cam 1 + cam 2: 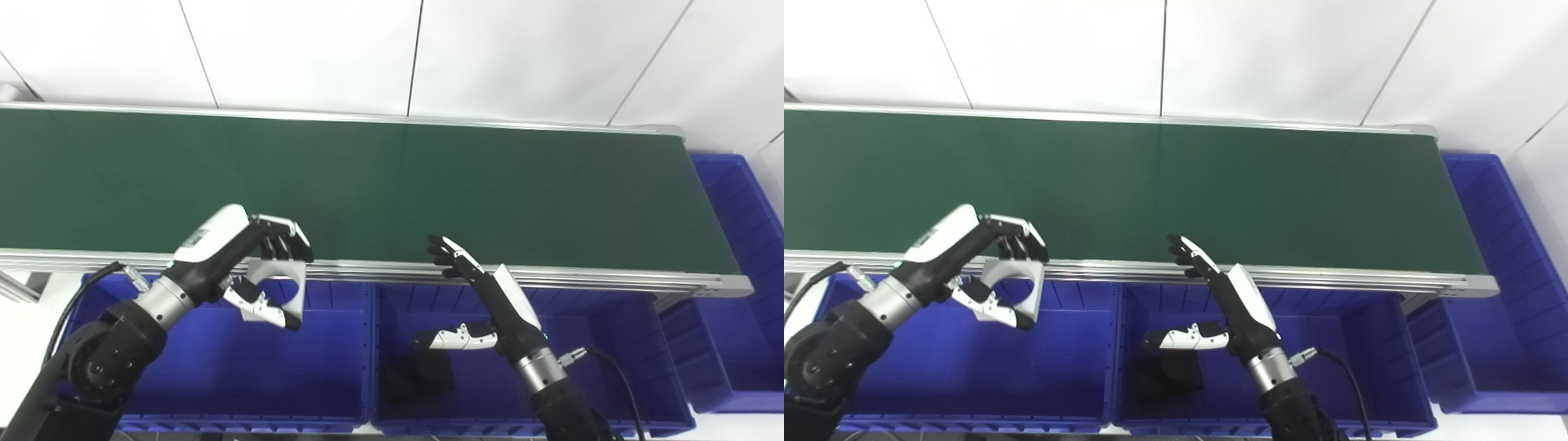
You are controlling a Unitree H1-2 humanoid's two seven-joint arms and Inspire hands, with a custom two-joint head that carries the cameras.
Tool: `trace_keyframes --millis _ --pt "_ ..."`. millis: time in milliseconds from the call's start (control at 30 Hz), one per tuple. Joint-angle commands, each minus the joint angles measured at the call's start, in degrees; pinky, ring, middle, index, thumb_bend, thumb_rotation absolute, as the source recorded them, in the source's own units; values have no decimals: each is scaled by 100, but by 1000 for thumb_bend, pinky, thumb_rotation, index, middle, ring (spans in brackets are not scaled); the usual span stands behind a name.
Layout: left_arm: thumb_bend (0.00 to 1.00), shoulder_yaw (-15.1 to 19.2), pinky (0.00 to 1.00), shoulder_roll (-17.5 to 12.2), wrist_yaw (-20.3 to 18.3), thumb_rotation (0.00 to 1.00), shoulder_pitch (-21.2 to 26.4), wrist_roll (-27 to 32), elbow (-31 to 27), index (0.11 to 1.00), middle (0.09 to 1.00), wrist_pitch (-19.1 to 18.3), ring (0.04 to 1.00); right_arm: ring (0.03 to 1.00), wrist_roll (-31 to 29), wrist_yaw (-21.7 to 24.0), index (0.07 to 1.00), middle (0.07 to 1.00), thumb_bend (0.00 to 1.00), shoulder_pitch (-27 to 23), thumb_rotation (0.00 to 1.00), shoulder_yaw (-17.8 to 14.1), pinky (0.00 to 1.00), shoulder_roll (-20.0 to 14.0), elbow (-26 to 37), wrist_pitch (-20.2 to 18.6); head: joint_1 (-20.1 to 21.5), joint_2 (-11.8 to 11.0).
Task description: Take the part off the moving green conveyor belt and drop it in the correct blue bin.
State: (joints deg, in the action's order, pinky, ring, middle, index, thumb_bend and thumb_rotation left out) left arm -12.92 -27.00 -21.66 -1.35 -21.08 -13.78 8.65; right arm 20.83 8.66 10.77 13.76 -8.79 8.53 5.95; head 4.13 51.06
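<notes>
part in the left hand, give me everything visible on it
The part is a pale grey, matte block, plastic or metal by its look, with a large round hole through it, so it reads as a ring-shaped bracket. The left hand holds it, fingers over its top edge and thumb below. It hangs clear of the green belt, above the left blue bin, touching nothing else.

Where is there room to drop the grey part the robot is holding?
The left bin under the left hand shows a bare blue floor, walled by the belt frame behind and the divider on its right. The left hand holds the grey part over it. The middle bin is more crowded: a black part lies in its left half, with the open right hand above.
</notes>
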Motion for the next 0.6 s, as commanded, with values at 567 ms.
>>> trace_keyframes --millis 567 --pt "493 -835 417 439 -208 0 231 -1663 578 557 485 -602 394 848 -36 -36 920 879 980 48 500 -33 802 -97 278 41 -136 -70"
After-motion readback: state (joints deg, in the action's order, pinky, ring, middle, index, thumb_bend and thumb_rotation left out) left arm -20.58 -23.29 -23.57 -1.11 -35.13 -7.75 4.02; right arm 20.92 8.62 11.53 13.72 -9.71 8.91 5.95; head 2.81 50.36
